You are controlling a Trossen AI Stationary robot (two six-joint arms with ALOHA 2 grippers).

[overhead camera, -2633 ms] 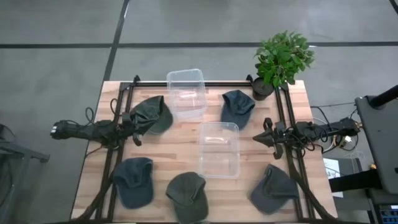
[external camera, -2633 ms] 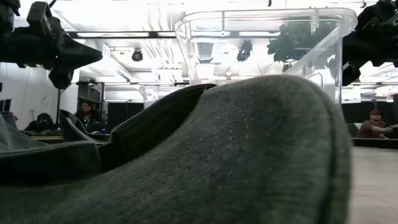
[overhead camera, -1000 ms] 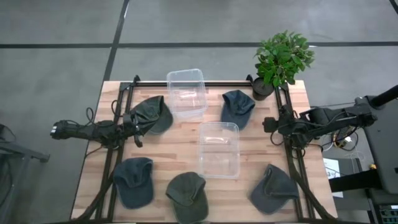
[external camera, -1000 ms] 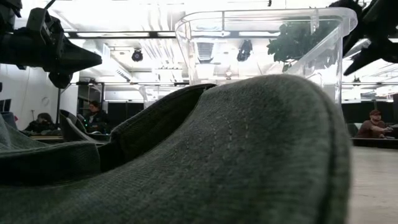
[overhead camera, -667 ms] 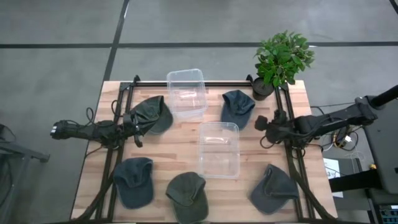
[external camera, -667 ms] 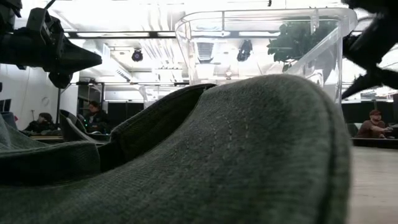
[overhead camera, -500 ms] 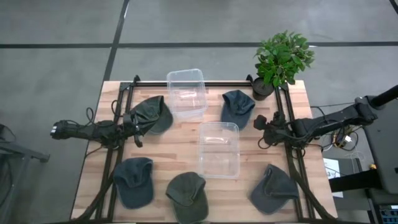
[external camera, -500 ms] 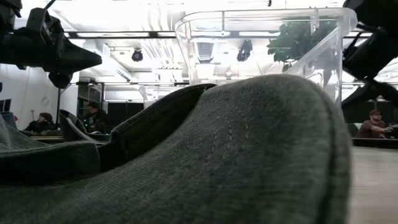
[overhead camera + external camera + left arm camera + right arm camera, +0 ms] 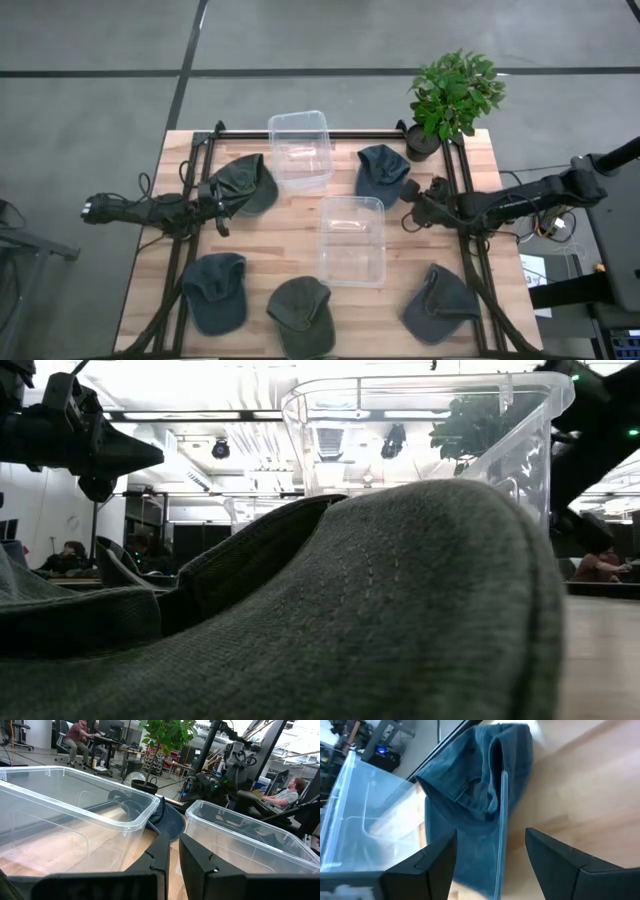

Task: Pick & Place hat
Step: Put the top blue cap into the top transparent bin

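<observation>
A blue hat lies flat on a wooden table, near its back edge, between a clear far bin and a potted plant. The right wrist view shows this hat close up, crumpled, with its brim toward the camera.

The right gripper hangs just beside the blue hat, on the same side as the plant, and its fingers are spread wide with nothing between them.

A second clear bin, the near bin, stands in the middle of the table, just in front of the blue hat and beside the right gripper.

On the other side of the far bin lies a green hat. The left gripper hangs in the air, clear of that hat, its fingers drawn narrow, almost together.

Three more hats lie along the front of the table: a front left hat, a front middle hat and a front right hat. In the low view one hat fills most of the frame, with the near bin rising behind it.
</observation>
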